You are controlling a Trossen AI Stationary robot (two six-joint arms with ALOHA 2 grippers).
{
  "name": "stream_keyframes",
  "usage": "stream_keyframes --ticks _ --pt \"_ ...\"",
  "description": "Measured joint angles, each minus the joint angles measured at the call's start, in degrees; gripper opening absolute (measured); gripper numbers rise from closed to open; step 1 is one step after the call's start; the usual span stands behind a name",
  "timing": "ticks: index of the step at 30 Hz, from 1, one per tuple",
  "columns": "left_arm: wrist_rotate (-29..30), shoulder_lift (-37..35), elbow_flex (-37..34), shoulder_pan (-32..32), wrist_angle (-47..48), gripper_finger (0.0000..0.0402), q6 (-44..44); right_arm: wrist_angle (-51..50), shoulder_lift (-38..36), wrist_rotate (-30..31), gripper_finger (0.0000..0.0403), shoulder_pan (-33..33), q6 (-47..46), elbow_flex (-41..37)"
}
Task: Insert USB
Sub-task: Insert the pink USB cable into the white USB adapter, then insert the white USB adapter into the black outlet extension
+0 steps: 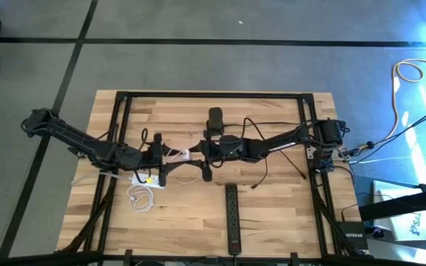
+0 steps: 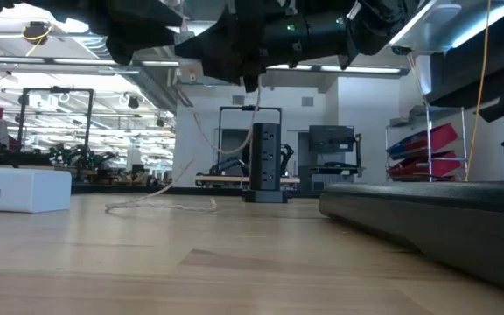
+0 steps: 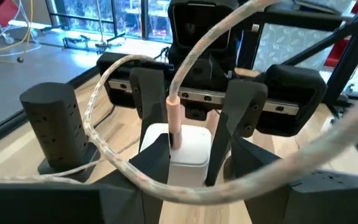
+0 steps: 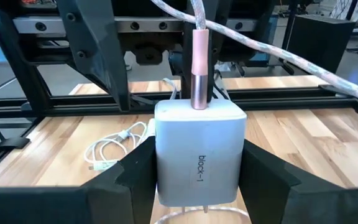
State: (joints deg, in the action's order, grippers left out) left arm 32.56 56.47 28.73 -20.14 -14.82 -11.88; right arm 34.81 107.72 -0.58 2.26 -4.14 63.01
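Charger block (image 4: 197, 152) held in right pincer (image 4: 197, 180) | left pincer (image 3: 188, 155) apparently parted | power tower (image 3: 51, 118) beside.

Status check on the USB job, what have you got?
Right gripper shut on white charger block, held above the table. Pink USB plug seated in it. Left gripper open around the plug, fingers clear. Nothing blocking.

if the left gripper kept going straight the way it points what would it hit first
Most likely the white charger block sitting between its jaws, with the pink USB plug in it. Just beyond waits the right gripper, which holds that block; depth is unclear.
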Motion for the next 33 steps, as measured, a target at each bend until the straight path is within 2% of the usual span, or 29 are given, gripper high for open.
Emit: stream_keyframes --ticks 4,11,17,22,27,33 --pt "0.8 0.0 0.0 0.2 -0.4 0.0159 0.2 0.0 -0.1 -0.5 0.0167 0.0 -0.3 0.0" --pt "1.7 0.0 0.0 -0.5 -0.6 0.0160 3.6 -2.4 -2.0 -7.2 0.0167 0.0 -2.1 -0.1" --pt "1.9 0.0 0.0 -0.8 -0.2 0.0160 6.6 -6.0 -4.6 -19.9 0.0167 -0.8 -3.0 -0.1" --pt "-2.2 0.9 0.0 0.1 -1.3 0.0160 8.5 -5.5 -4.6 -26.0 0.0168 -0.9 -4.5 -0.1" --pt "-12.2 2.6 0.0 1.4 -4.2 0.0160 9.0 -2.3 -4.5 -26.0 0.0173 -0.9 -4.3 -0.1" --pt "-14.4 3.5 0.0 1.8 -7.0 0.0160 9.6 -1.8 -4.5 -22.7 0.0173 -0.9 -2.1 -0.1"
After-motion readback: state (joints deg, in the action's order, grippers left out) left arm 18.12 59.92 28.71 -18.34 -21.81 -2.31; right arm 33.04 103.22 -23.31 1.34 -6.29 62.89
